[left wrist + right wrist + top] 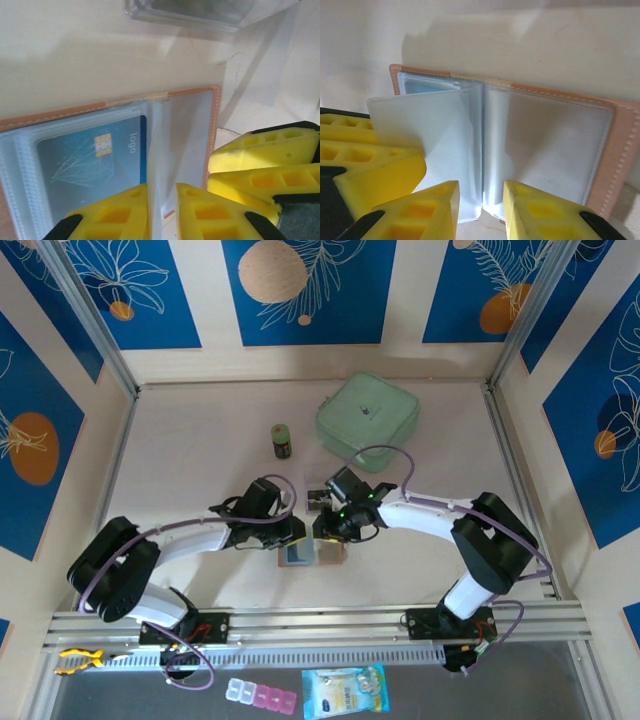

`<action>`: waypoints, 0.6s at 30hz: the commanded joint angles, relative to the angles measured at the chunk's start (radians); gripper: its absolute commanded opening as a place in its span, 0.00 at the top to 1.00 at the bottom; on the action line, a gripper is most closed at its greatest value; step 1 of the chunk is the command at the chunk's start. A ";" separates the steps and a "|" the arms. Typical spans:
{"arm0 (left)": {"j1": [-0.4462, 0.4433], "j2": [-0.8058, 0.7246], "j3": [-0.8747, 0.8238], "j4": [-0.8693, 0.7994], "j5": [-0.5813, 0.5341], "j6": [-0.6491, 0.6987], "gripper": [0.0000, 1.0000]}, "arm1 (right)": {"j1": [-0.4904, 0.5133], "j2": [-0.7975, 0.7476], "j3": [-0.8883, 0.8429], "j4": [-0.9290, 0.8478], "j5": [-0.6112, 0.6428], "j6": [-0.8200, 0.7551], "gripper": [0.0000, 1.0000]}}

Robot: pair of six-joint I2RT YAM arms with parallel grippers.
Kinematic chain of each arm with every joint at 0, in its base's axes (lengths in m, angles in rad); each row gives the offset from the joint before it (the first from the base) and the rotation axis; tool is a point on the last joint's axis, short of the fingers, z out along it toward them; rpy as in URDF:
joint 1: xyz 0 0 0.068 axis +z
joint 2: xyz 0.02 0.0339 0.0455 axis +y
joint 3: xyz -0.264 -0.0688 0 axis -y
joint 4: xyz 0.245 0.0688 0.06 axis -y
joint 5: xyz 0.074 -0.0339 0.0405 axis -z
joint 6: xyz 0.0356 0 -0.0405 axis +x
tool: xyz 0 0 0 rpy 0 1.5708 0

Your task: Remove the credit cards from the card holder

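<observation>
Pinkish-tan leather frames the card holder (326,556), which lies open and flat on the table (200,450), near the front edge, between the two grippers. In the top view both arms bend inward and meet over it, so much of the wallet is covered there.

The left wrist view gives more. A credit card (90,160) with a blue-grey face and a gold chip sits inside a see-through pocket on the left half of the holder. The left gripper (161,186) has its jaws nearly together, and one clear pocket leaf stands on edge in the narrow gap; whether the pads pinch it, I cannot tell. At the top of this view is the edge of a clear plastic box (190,12), just beyond the holder.

The right wrist view looks from the opposite side. One leaf is lifted and curls up, and a thin blue strip of the card shows behind it. The right gripper (480,184) is partly open above the fold of the leaves and holds nothing.

Each wrist view also catches the yellow fingers of the other gripper, close beside its own. Far back on the table, the top view shows a mint-green zip case (367,418) and a small green-capped bottle (283,441).
</observation>
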 commanded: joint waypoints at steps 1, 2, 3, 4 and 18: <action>-0.019 0.030 0.048 -0.032 0.015 -0.001 0.81 | -0.023 -0.045 -0.034 -0.027 -0.004 -0.023 0.69; -0.022 0.041 0.058 -0.032 0.016 -0.001 0.81 | -0.030 -0.057 -0.042 -0.024 -0.006 -0.023 0.69; -0.026 0.049 0.066 -0.033 0.016 -0.001 0.81 | -0.037 -0.066 -0.049 -0.023 -0.006 -0.026 0.69; -0.030 0.059 0.074 -0.035 0.016 -0.001 0.81 | -0.044 -0.077 -0.055 -0.024 -0.008 -0.027 0.69; -0.075 0.174 0.185 -0.049 0.021 -0.003 0.73 | -0.106 -0.187 -0.124 -0.023 -0.030 -0.036 0.69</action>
